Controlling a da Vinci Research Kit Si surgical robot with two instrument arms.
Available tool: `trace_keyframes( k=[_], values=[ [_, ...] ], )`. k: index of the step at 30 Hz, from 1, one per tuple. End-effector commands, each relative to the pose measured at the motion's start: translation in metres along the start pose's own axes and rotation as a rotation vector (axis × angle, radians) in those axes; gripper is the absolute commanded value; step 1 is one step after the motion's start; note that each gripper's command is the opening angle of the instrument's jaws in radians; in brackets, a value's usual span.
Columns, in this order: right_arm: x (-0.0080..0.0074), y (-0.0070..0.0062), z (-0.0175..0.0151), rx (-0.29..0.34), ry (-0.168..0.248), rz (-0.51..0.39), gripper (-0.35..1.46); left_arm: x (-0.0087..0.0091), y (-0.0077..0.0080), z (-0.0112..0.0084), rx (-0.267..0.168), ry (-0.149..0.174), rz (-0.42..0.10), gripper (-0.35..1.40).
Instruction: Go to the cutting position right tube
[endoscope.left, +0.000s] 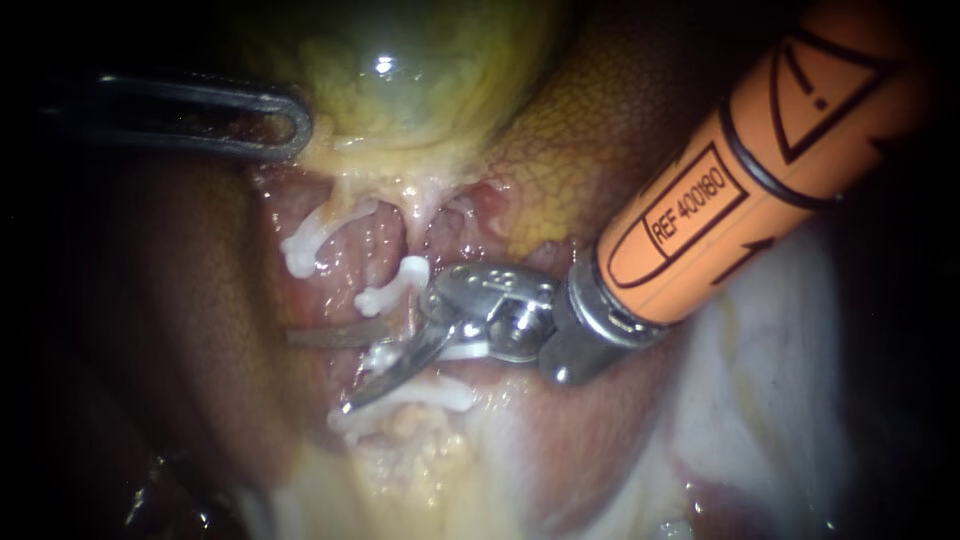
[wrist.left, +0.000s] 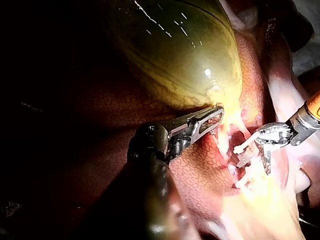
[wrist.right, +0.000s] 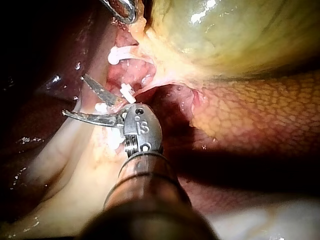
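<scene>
My right instrument (endoscope.left: 320, 372), on an orange shaft from the upper right, has two thin blades standing open. They straddle the right tube (endoscope.left: 392, 330) between an upper white clip (endoscope.left: 395, 285) and a lower white clip (endoscope.left: 410, 398); a third clip (endoscope.left: 380, 355) lies in the gap. The right wrist view shows the open blades (wrist.right: 75, 95) beside a clip (wrist.right: 125, 92). The left tube carries its own clip (endoscope.left: 300, 245). My left instrument (endoscope.left: 290, 125) is shut on the gallbladder (endoscope.left: 400, 70) at its lower edge, also visible in the left wrist view (wrist.left: 212, 119).
Mottled liver (endoscope.left: 600, 130) lies on both sides of the opened bed. Pale whitish tissue (endoscope.left: 760, 370) spreads under the orange shaft. Yellow fatty tissue (endoscope.left: 420, 470) lies below the clips.
</scene>
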Motion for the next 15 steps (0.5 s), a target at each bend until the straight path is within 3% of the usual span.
trace_keyframes(
  k=[1, 15],
  values=[
    [0.0, 0.0001, -0.0001, -0.002, 0.0, 0.0, 0.94, 0.0, 0.0, 0.0, 0.0, 0.0, 0.0, -0.35],
    [0.0, 0.0002, -0.0001, -0.017, 0.004, 0.0, 1.03, 0.0, 0.0001, 0.0, 0.001, 0.0, 0.0, -0.35]
  ],
)
